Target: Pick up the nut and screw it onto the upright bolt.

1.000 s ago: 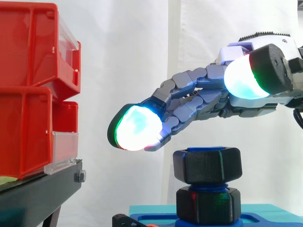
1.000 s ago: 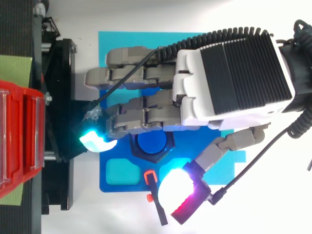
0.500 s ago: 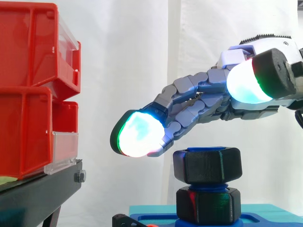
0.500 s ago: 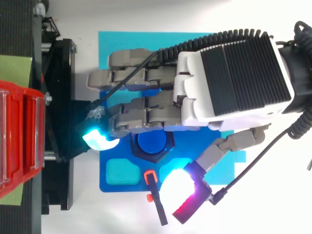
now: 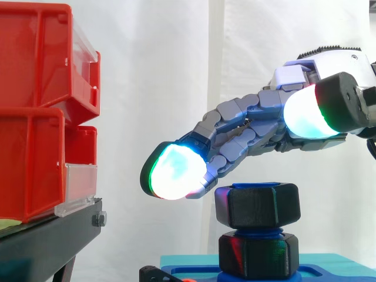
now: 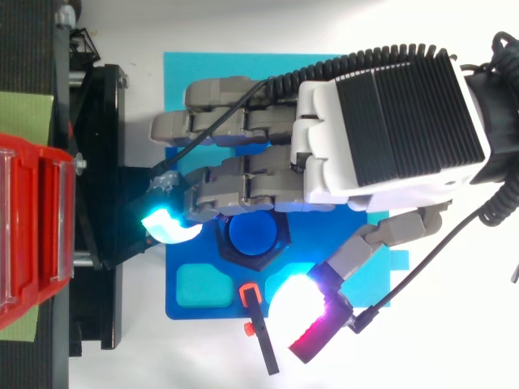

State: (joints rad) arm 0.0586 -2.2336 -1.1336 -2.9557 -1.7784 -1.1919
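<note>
A black hex nut [image 5: 257, 204] sits threaded on the upright blue bolt [image 6: 252, 234], above a second black hex block [image 5: 258, 254] at the bolt's foot. The bolt stands on a blue base [image 6: 195, 306]. My hand [image 6: 381, 121] hovers just above the nut, touching nothing. Its fingers [image 5: 235, 141] stretch out nearly straight toward the left, one glowing pad [image 5: 175, 179] hanging left of the nut's top. The thumb pad [image 5: 308, 114] glows off to the right, apart from the nut. The hand is open and holds nothing.
Red bins [image 5: 41, 111] are stacked on a black stand [image 5: 53, 241] at the left, close to the fingertips. A cyan mat [image 6: 195, 73] lies under the blue base. A small black tool with an orange clip [image 6: 258, 328] lies at the base's near edge.
The hand has barely moved, fingers staying straight. The nut and bolt have not moved.
</note>
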